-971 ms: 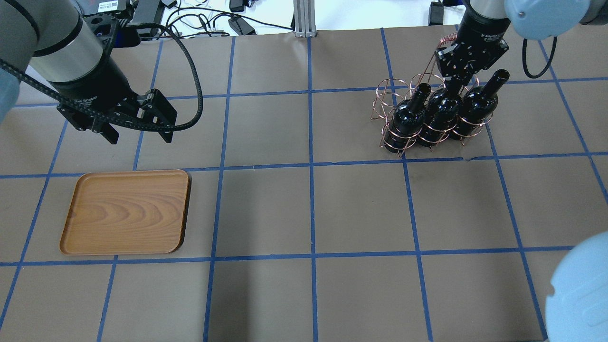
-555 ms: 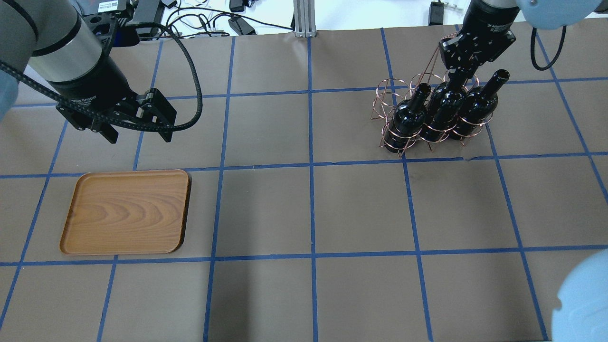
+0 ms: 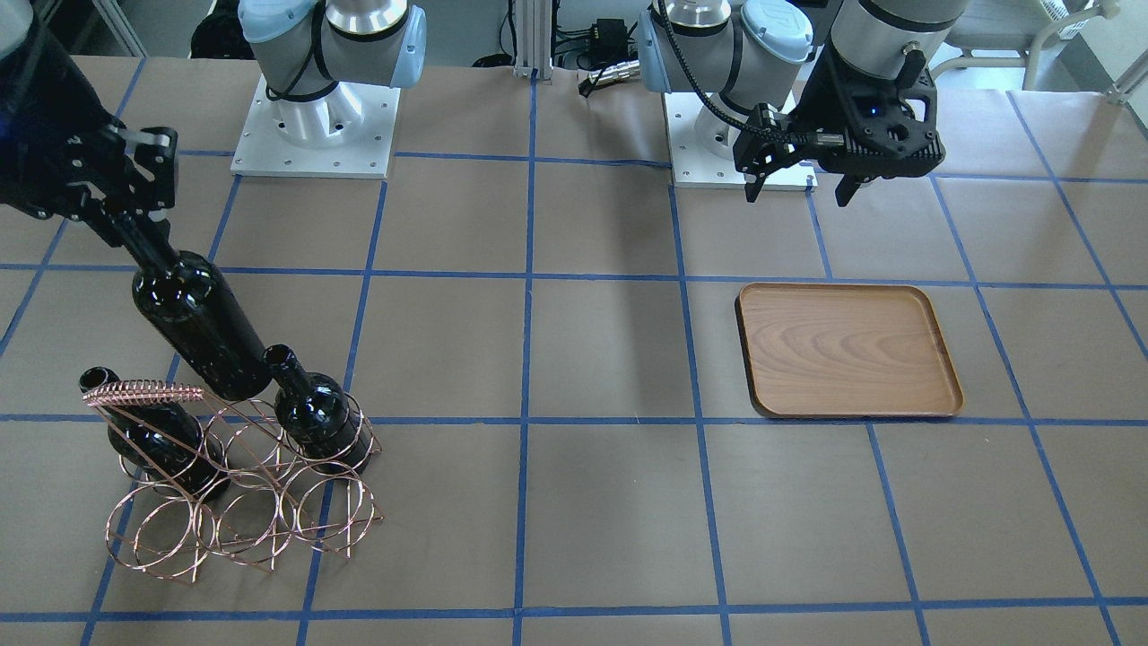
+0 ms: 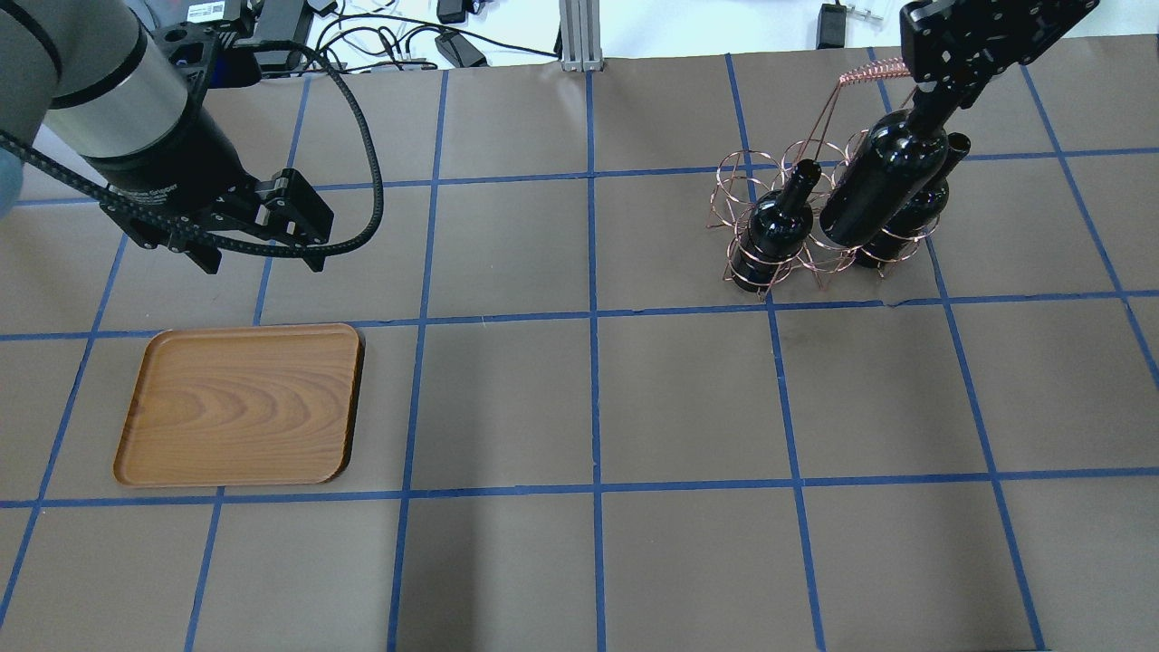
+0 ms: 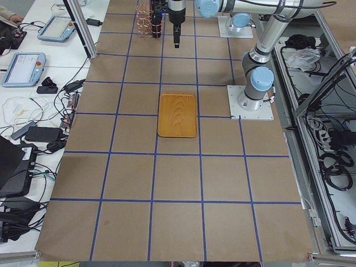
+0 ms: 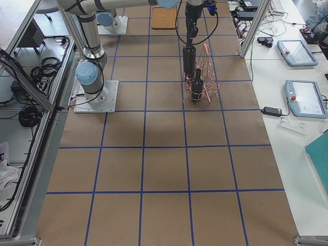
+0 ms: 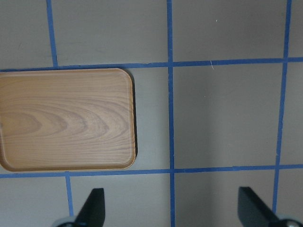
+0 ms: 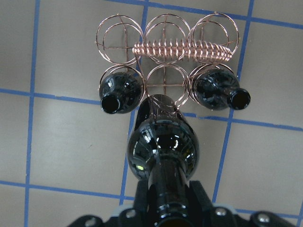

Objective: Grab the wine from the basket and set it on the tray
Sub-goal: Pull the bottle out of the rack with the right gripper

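My right gripper (image 4: 942, 91) is shut on the neck of the middle wine bottle (image 4: 883, 186) and holds it lifted and upright over the copper wire basket (image 4: 738, 177). In the front-facing view the bottle (image 3: 193, 327) hangs with its base at the basket's (image 3: 242, 511) top hoops. Two more bottles (image 4: 779, 226) (image 4: 910, 213) stand in the outer hoops. The wooden tray (image 4: 240, 405) lies empty at the left. My left gripper (image 4: 263, 261) is open and empty, above the table just behind the tray (image 7: 66, 118).
Blue tape lines grid the brown table (image 4: 598, 398). Cables and power bricks (image 4: 453, 41) lie along the far edge. The basket's coiled handle (image 8: 182, 49) rises behind the held bottle (image 8: 163, 151).
My right gripper has risen with the middle bottle, drawing it up out of its hoop. The left arm has barely moved.
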`<action>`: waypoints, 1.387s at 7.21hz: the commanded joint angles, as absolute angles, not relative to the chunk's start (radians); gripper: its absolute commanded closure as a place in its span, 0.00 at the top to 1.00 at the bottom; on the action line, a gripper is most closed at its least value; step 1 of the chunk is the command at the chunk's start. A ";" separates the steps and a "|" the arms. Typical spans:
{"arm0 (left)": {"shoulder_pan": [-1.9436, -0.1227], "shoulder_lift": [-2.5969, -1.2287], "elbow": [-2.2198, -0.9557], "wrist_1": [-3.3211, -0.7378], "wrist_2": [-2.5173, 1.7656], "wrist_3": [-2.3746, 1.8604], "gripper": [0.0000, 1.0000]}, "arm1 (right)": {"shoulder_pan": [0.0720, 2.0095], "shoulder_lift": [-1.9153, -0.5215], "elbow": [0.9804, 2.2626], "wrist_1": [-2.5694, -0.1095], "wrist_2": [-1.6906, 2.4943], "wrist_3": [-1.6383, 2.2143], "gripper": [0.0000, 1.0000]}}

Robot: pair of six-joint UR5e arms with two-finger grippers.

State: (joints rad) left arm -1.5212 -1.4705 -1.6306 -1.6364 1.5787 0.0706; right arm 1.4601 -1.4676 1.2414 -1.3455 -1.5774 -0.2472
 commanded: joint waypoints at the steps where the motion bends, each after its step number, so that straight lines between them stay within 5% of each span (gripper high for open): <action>1: -1.519 -1.468 -1.631 -1.637 1.582 0.071 1.00 | 1.503 -1.505 1.245 -1.235 -1.575 -0.133 0.10; 4: -1.517 -1.467 -1.629 -1.635 1.639 0.086 1.00 | 1.708 -1.464 1.333 -1.325 -1.540 0.203 0.09; 10: -1.416 -1.470 -1.631 -1.617 1.657 0.181 1.00 | 2.064 -1.229 1.307 -1.647 -1.458 0.848 0.08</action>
